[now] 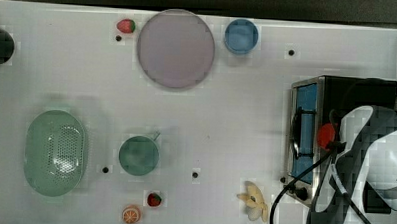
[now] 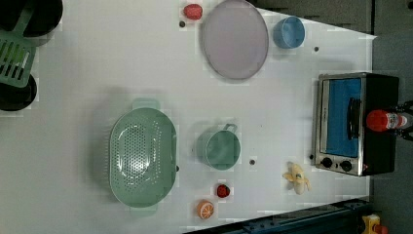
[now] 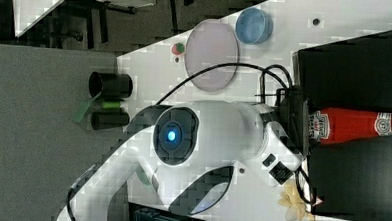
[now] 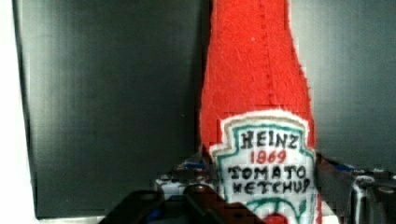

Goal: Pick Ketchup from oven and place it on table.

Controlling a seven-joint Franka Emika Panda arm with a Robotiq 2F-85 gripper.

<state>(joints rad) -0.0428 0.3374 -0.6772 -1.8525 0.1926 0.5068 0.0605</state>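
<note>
The Ketchup (image 1: 326, 135) is a red bottle with a white label, resting on the black top of the oven (image 1: 307, 101) at the top view's right. In the right view the Ketchup (image 3: 348, 126) stretches across the oven's dark top (image 3: 351, 62), its cap end pointing away from the arm. My gripper (image 4: 264, 172) straddles the bottle (image 4: 254, 84) at label height, a finger pressed against each side. The white arm's gripper (image 3: 306, 128) meets the bottle's base end. The white table (image 1: 236, 118) spreads out in front of the oven.
On the table stand a pink plate (image 1: 175, 48), a blue bowl (image 1: 241, 36), a green colander (image 1: 56, 152) and a green cup (image 1: 138, 155). Two strawberries (image 1: 126, 25) (image 1: 154, 199), an orange slice (image 1: 131, 214) and a banana (image 1: 253, 199) lie about. Cables hang near the oven.
</note>
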